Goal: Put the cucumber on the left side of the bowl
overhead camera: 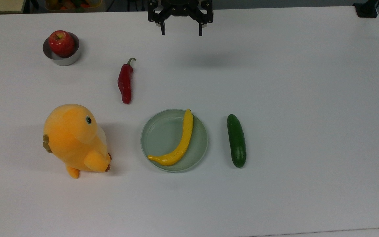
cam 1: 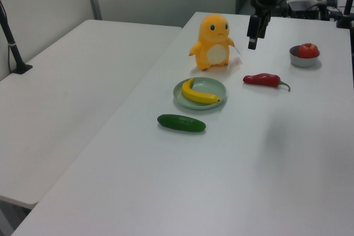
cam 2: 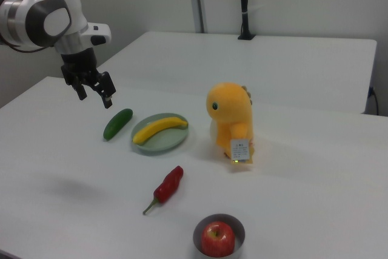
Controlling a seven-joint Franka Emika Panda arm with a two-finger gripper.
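White worktop with the pincer hanging over its far edge in the top view, fingers spread and holding nothing. The cucumber lies flat near the worktop's middle, just beside the pale green dish that carries the banana, on the top view's right of it. The bowl, holding a red apple, stands towards the top view's far left corner, well apart from the cucumber, with the red chili between and an orange plush toy in front of the bowl.
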